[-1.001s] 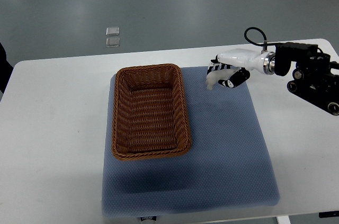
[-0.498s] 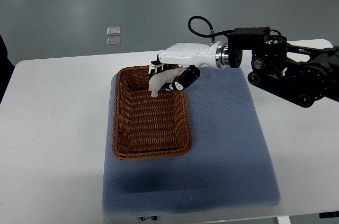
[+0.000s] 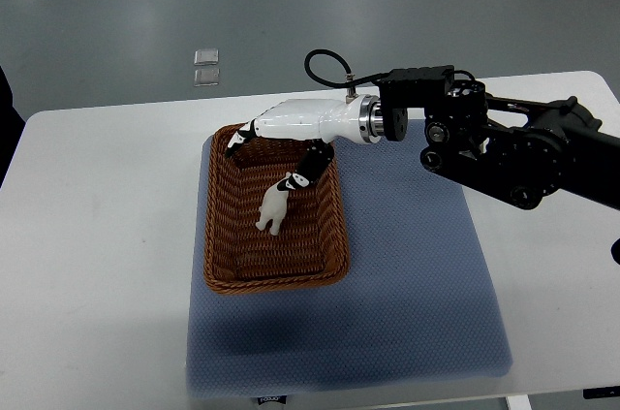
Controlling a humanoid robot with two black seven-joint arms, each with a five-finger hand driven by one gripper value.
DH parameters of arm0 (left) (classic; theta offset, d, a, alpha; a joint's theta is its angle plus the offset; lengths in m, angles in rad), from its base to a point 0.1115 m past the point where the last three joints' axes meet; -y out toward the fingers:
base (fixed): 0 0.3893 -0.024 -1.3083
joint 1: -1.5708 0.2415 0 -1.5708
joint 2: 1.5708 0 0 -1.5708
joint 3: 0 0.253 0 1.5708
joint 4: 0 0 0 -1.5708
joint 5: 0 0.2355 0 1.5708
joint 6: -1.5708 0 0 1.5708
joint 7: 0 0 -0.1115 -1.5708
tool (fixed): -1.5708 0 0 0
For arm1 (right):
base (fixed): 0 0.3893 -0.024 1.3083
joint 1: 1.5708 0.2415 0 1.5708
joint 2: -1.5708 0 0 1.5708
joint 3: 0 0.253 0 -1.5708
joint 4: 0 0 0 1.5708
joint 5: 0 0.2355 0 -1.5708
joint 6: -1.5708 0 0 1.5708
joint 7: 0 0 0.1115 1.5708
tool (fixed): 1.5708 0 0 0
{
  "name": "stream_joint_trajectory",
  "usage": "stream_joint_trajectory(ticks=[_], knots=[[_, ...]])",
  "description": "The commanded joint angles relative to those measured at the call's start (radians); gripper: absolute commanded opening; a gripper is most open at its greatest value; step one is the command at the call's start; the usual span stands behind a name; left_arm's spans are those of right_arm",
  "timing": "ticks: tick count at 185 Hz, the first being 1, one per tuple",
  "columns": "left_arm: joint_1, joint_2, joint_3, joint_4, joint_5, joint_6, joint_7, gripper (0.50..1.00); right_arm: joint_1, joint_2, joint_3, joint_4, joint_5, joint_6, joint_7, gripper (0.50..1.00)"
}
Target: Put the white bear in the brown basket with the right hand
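One view only is offered, so no overlap between cameras can be reported. The scene is looked down on steeply from the robot's own side, from well above the work. The white table (image 3: pixel 97 236) is taken in almost whole, its far edge seen near the upper third of the picture and its near edge cut at the bottom. Grey floor (image 3: pixel 291 13) is caught beyond the far edge. The blue mat (image 3: pixel 417 274) is framed close to centre, with the brown basket (image 3: pixel 275 206) just left of the middle. The right arm (image 3: pixel 504 153) is seen entering from the right edge, the frame's far side being reached across.
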Motion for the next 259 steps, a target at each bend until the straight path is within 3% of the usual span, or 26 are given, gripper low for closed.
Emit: stream_joint_trajectory(ticks=[1,90,142,196,226,237,259], knots=[[0.001,0.000,0.000,0.000,0.000,0.000,0.000,1.000,-0.001,-0.011,0.010,0.000,0.005,-0.002,0.000,0.852],[0.000,0.000,0.000,0.000,0.000,0.000,0.000,1.000,-0.103,-0.046,0.180,-0.065,0.160,-0.032,-0.017,0.856],[0.000,0.000,0.000,0.000,0.000,0.000,0.000,1.000,-0.212,-0.043,0.365,-0.244,0.453,-0.038,-0.035,0.858],[0.000,0.000,0.000,0.000,0.000,0.000,0.000,1.000,-0.265,-0.043,0.387,-0.456,0.828,-0.085,-0.035,0.858],[0.000,0.000,0.000,0.000,0.000,0.000,0.000,1.000,-0.288,-0.043,0.385,-0.506,1.011,-0.114,-0.042,0.860],[0.000,0.000,0.000,0.000,0.000,0.000,0.000,1.000,-0.304,-0.043,0.385,-0.517,1.088,-0.116,-0.057,0.893],[0.000,0.000,0.000,0.000,0.000,0.001,0.000,1.000,-0.320,-0.044,0.385,-0.526,1.187,-0.114,-0.074,0.897]])
